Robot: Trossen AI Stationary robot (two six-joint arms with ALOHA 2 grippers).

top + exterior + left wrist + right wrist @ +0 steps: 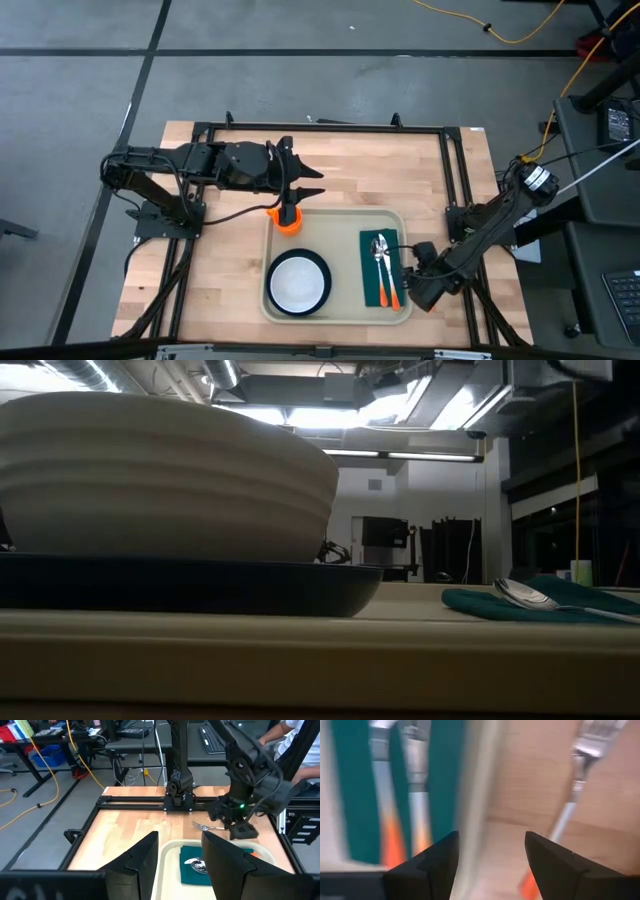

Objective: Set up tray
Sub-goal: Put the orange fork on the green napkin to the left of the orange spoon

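The beige tray [340,235] lies in the middle of the wooden table. It carries a dark teal plate [271,283] with a white bowl [298,282] on it. To the right is a teal napkin [380,268] with a spoon [530,597] and orange-handled cutlery. An orange cup [288,224] stands in the tray's far left corner. My left gripper [312,181] hovers open just beyond the cup, and the tray rim and the napkin with the spoon show between its fingers [145,857]. My right gripper [491,837] is open at the tray's right rim. An orange-handled fork [570,795] lies on the wood beside one finger.
A black metal frame [320,128] runs around the table's far and side edges. The right arm's base [458,215] stands on the right side. Bare wood [220,260] shows left of the tray. A person [292,735] sits beyond the table's right edge. Cables lie on the floor.
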